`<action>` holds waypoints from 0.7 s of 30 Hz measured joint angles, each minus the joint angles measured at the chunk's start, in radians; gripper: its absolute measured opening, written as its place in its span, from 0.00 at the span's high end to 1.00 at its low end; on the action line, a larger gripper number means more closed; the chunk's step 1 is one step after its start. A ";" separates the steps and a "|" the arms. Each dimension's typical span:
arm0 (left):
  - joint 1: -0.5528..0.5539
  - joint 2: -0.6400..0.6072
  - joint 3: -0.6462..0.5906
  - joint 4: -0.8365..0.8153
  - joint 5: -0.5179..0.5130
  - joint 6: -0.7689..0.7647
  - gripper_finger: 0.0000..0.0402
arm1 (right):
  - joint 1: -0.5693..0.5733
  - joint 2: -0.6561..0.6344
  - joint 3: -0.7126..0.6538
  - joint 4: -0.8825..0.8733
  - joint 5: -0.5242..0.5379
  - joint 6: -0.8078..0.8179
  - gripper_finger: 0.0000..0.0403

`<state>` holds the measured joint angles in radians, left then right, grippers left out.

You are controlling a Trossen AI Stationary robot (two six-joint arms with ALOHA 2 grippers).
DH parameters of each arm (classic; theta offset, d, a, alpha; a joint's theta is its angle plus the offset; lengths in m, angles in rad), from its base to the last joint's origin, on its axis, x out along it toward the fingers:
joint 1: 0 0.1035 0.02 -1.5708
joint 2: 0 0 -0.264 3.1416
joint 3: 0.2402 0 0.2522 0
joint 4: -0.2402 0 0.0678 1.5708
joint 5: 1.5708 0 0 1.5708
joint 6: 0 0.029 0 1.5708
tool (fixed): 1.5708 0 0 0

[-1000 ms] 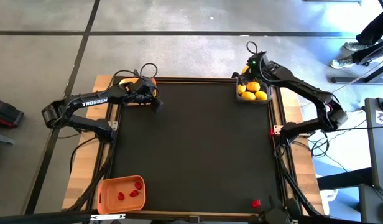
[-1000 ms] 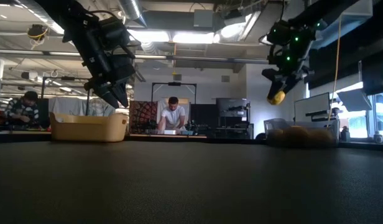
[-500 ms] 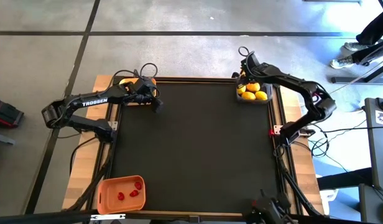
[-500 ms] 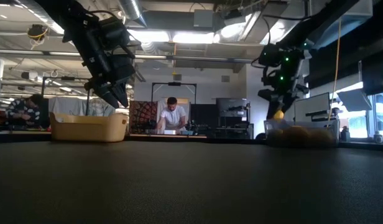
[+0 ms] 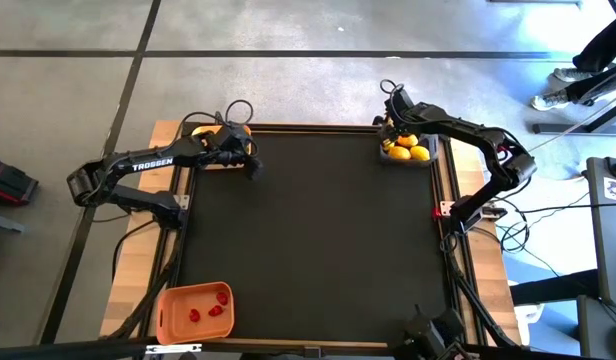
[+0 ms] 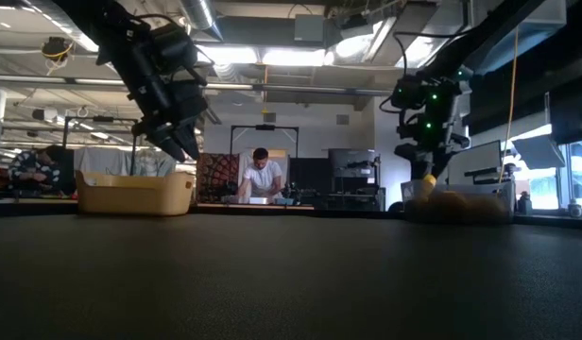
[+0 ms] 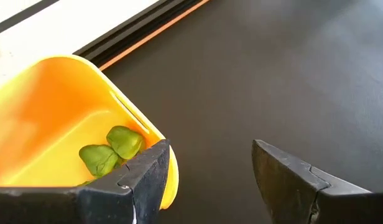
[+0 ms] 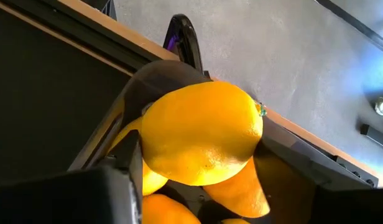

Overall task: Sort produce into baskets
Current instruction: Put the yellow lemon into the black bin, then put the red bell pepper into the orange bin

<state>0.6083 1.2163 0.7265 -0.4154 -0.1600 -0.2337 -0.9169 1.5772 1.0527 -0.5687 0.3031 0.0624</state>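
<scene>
Three baskets: yellow basket (image 5: 210, 148) at far left corner, dark grey basket (image 5: 406, 148) at far right corner, orange basket (image 5: 193, 308) at near left edge.
Produce: lemons (image 5: 408, 147) in grey, red pieces (image 5: 210, 307) in orange, green pieces (image 7: 112, 149) in yellow.
Right gripper (image 5: 396, 118): low over grey basket, lemon (image 8: 201, 132) between parted fingers, grip seemingly loosening, hard to confirm.
Left gripper (image 5: 253, 165): fingers parted, empty, beside yellow basket's inner edge.
Open room: black mat (image 5: 318, 230) bare across centre.

Yellow lemons (image 5: 406, 147), red pieces (image 5: 210, 310) in an orange basket (image 5: 166, 312), black table (image 5: 318, 240).
</scene>
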 joint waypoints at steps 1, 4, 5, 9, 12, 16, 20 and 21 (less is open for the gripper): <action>0.000 0.000 0.000 0.004 0.000 0.000 0.44 | 0.000 0.000 0.000 -0.006 0.000 0.000 0.45; 0.000 0.000 0.000 0.009 0.000 0.000 0.44 | 0.000 0.000 0.000 -0.032 0.003 -0.014 0.37; 0.000 0.000 0.000 0.009 0.000 0.000 0.44 | 0.000 -0.002 0.000 -0.045 0.007 -0.017 0.35; 0.000 0.000 0.000 0.009 0.000 0.000 0.44 | 0.001 -0.039 0.000 -0.087 0.046 -0.018 0.29; 0.000 0.000 0.000 0.009 0.000 0.000 0.44 | 0.001 -0.081 0.000 -0.110 0.046 -0.017 0.28; 0.000 0.000 0.000 0.009 0.000 -0.001 0.44 | 0.007 -0.159 0.000 -0.154 0.015 -0.016 0.28; 0.000 0.000 0.000 0.009 0.000 -0.001 0.44 | 0.052 -0.244 0.000 -0.219 -0.048 -0.051 0.28; 0.000 0.000 0.000 0.009 0.000 -0.001 0.44 | 0.066 -0.269 0.000 -0.233 -0.060 -0.058 0.28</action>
<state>0.6083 1.2163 0.7265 -0.4068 -0.1600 -0.2344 -0.8506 1.3087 1.0527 -0.8015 0.2429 0.0046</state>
